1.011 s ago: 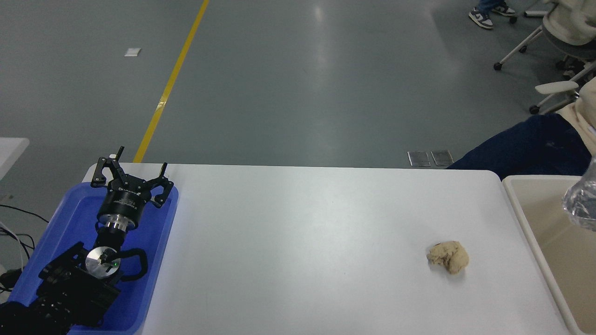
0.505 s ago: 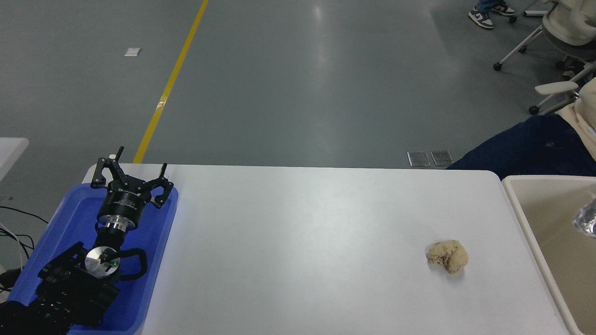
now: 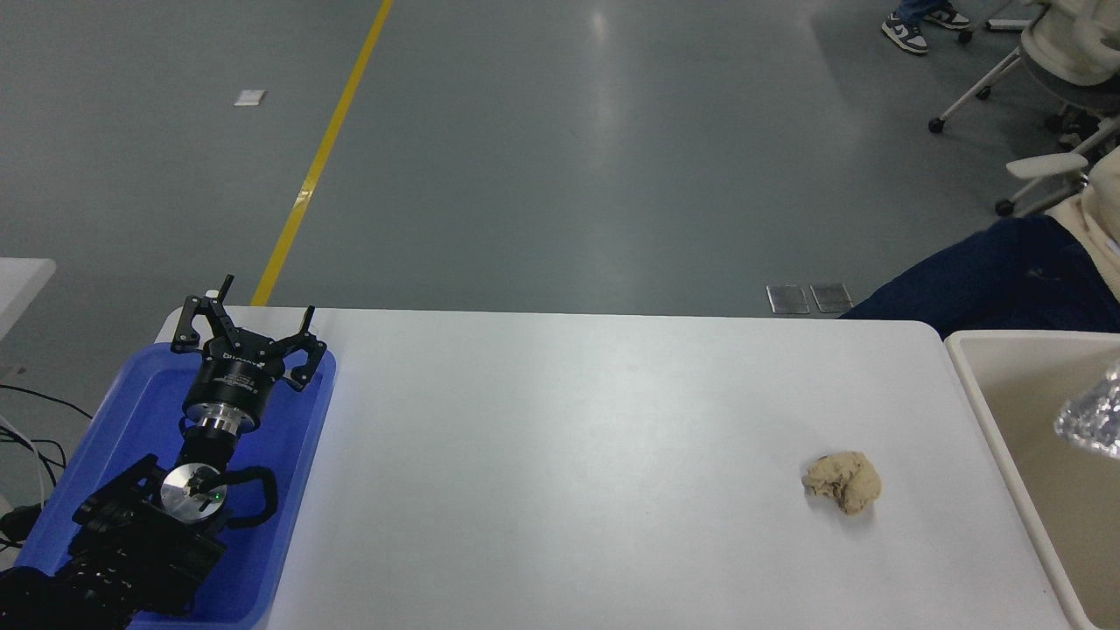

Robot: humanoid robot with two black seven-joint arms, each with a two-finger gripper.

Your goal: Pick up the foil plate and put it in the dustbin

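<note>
1. The foil plate shows only as a crinkled silver piece at the picture's right edge, over the inside of the dustbin, which stands off the table's right end.
2. The right gripper is out of view, so I cannot tell how it holds the foil.
3. Release should probably wait until the foil is well inside the rim, low down.
4. The dough lump lies near the table's right edge.
5. The left gripper hangs spread over the blue tray, at the left end.
</note>
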